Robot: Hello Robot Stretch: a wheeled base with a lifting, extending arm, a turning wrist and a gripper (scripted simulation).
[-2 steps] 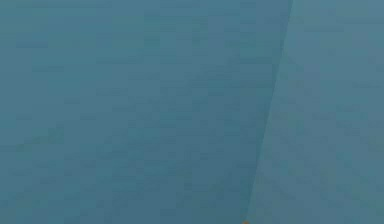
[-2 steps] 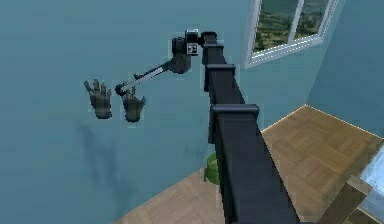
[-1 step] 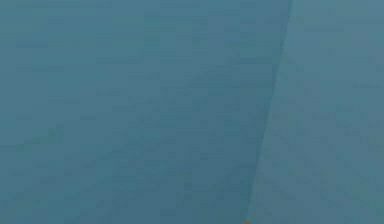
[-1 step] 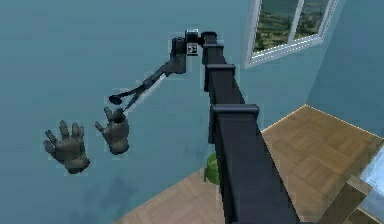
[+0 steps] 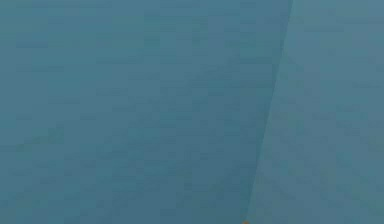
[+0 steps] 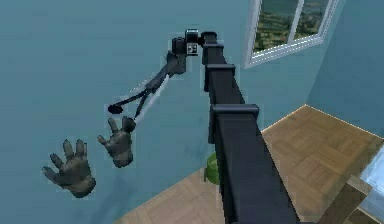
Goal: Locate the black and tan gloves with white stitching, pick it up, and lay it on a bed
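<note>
In the forward view, a teal wall is taking up the left and the middle. Toward the right, a slanted corner line is running from top to bottom, and a second wall face of the same colour is beginning past it.

In the arm side view, the gloves are hanging at the left in front of the teal wall, clear of the floor. They are dark, with their fingers spreading upward. One is lower and farther left, and the other is a little higher and just under the fingertips. The gripper is reaching down and to the left from its dark body near the top middle. The gloves are just below its far end, not held, and beyond that I cannot tell how the pincer is standing.

Right of it, the arm is rising as a dark square bar from the bottom edge. A small green thing is showing low beside the arm, and I cannot tell what it is. Further right, the wooden floor is lying below, and a window with a white frame is sitting in the wall at the top right.
</note>
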